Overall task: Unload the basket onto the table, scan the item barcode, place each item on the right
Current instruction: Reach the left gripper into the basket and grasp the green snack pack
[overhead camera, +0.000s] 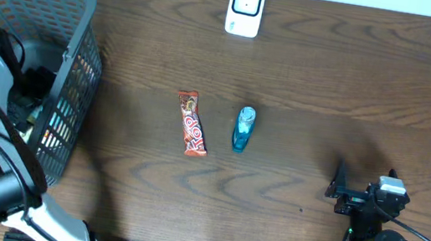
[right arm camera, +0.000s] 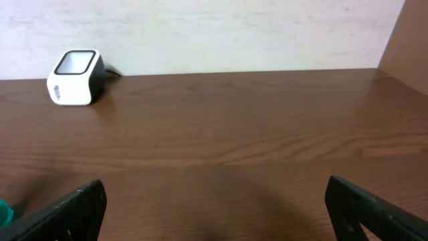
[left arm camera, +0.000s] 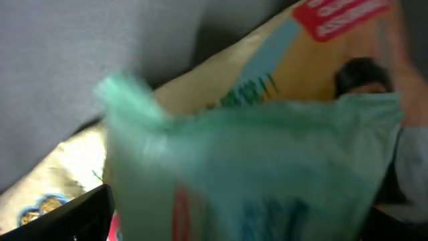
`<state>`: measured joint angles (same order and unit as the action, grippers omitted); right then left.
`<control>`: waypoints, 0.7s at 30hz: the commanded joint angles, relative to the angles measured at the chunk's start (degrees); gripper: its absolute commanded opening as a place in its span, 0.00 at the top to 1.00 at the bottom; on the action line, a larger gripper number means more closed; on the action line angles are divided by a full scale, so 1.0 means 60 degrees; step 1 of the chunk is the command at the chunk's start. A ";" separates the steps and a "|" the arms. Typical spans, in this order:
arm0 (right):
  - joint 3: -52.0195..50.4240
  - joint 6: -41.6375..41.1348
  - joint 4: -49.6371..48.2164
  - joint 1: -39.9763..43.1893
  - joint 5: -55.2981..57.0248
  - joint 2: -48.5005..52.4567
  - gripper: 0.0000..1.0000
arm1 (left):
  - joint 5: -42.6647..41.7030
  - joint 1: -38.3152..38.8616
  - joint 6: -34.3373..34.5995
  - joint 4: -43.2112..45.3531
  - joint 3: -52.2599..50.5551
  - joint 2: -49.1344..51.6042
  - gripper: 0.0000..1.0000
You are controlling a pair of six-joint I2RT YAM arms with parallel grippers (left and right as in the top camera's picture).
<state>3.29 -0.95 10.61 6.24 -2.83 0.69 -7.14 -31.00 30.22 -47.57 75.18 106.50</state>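
Green packet: inside the basket, filling most of the left wrist view, badly blurred. Red and blue print on its face, unreadable; no barcode can be made out. A yellow-orange packet with a red label lies behind it and partly under it.

Left gripper: down inside the basket at the table's left edge. Jaws stand wide apart. One dark finger shows at the lower left corner of the wrist view, beside the green packet. Cannot tell whether either finger touches the packet.

Candy bar: flat on the table near its middle, orange-brown wrapper, long axis running roughly toward the scanner. Small blue bottle: on its side just right of the bar, not touching it.

Scanner: white, at the far middle edge of the table, well apart from bar and bottle. It stands upright, with a dark window on its face.

Right gripper: near the front right of the table, jaws wide apart with bare wood between them, pointed toward the far edge, holding nothing. The scanner sits far off at the upper left of its wrist view.
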 commanded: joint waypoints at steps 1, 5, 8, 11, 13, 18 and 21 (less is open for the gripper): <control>-0.0029 0.0106 0.0000 -0.0076 -0.0018 -0.0051 0.01 | -0.0036 0.0040 0.0087 -0.0073 0.0171 0.0685 0.13; -0.0029 0.0106 0.0000 -0.0076 -0.0018 -0.0051 0.01 | -0.0124 0.0036 0.0087 -0.0135 0.0175 0.0732 0.47; -0.0029 0.0106 0.0000 -0.0076 -0.0018 -0.0051 0.01 | -0.0138 0.0018 0.0047 -0.0142 0.0240 0.0466 0.50; -0.0029 0.0106 0.0000 -0.0076 -0.0018 -0.0051 0.01 | -0.0131 0.0007 -0.0044 -0.0295 0.0517 -0.0018 0.50; -0.0029 0.0106 0.0004 -0.0076 -0.0018 -0.0051 0.01 | -0.0131 0.0007 -0.0244 -0.0386 0.0809 -0.0492 0.50; -0.0029 0.0106 0.0000 -0.0076 -0.0018 -0.0051 0.01 | -0.0127 0.0000 -0.0342 -0.0412 0.1432 -0.1985 0.50; -0.0029 0.0106 0.0000 -0.0076 -0.0018 -0.0051 0.01 | -0.0131 0.0000 -0.0302 -0.0346 0.1639 -0.3140 0.50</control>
<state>3.29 -0.95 10.61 6.24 -2.83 0.69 -7.62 -31.05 29.52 -49.65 81.84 95.57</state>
